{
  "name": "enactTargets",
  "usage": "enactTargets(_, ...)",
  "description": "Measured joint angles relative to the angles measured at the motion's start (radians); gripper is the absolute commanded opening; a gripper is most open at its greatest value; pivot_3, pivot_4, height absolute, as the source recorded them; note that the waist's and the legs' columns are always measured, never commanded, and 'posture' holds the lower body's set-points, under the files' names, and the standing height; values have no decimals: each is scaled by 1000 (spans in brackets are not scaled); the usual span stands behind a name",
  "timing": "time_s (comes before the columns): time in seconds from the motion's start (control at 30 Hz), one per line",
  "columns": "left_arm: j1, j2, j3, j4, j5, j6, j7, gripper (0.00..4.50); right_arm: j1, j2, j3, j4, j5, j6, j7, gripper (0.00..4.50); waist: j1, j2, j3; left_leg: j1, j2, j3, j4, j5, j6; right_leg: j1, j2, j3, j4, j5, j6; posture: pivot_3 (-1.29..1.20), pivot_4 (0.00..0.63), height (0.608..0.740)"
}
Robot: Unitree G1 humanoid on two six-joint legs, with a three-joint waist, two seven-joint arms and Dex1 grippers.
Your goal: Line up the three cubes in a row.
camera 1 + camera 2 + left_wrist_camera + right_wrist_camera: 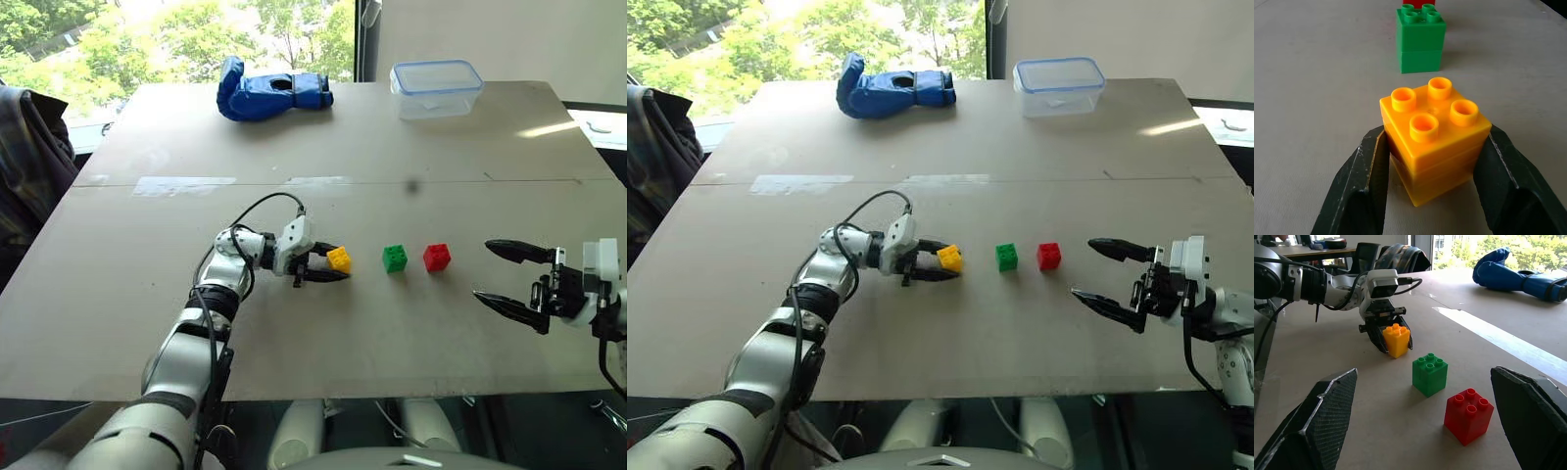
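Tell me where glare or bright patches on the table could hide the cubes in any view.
Head views: a bright reflective strip crosses mid-table, well behind the cubes, and a streak lies near the container. Right wrist view: a sunlit band runs behind the red cube and green cube. Left wrist view: even light on the yellow cube.

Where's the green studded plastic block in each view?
Left eye view: green studded plastic block, table centre, between yellow and red.
Right eye view, same spot.
Left wrist view, beyond the gripped yellow block.
Right wrist view, centre.
Shared landmark: red block.
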Motion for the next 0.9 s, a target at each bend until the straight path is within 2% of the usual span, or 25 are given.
enactTargets(0.13,-46,-28,-9,82,17,-84,-56,2025,5,0,-1,-9,7,0,-5,4500,-5,0,0,0,0,0,0,0,0,0,0,0,0,0,0,0,150,740)
enactTargets(0.4,-96,-46,-70,164,15,-168,-70,2025,11,0,-1,-32,11,0,-25,4500,-2,0,0,0,0,-1,0,0,1,0,0,0,0,0,0,0,150,740)
enactTargets(0.6,-120,-50,-70,227,24,-216,-71,2025,25,0,-2,-48,12,1,-36,4500,-2,0,0,0,0,-1,1,0,1,0,1,0,1,0,0,0,150,740)
enactTargets(0.63,-126,-50,-70,235,30,-216,-71,2832,25,-1,-2,-48,12,1,-39,4500,-2,0,0,1,0,-1,1,0,1,0,1,0,2,0,0,0,150,740)
enactTargets(0.67,-134,-47,-73,249,49,-215,-70,3113,25,-1,-2,-48,12,1,-39,4500,-3,0,0,1,0,0,1,0,1,0,1,0,3,0,0,0,150,740)
enactTargets(0.7,-134,-46,-72,257,57,-216,-71,3648,25,-1,-2,-48,12,1,-39,4500,-3,0,0,1,0,0,1,0,1,0,1,1,3,0,0,0,150,740)
enactTargets(0.77,-135,-46,-69,260,62,-218,-70,4448,24,-3,-2,-48,12,1,-39,4500,-3,0,0,1,0,-1,1,0,1,0,1,0,3,0,0,0,150,740)
enactTargets(0.9,-136,-45,-38,274,85,-248,-44,4448,19,-6,-2,-46,12,1,-37,4500,-3,0,0,1,0,-1,1,0,1,0,1,1,3,0,0,0,150,740)
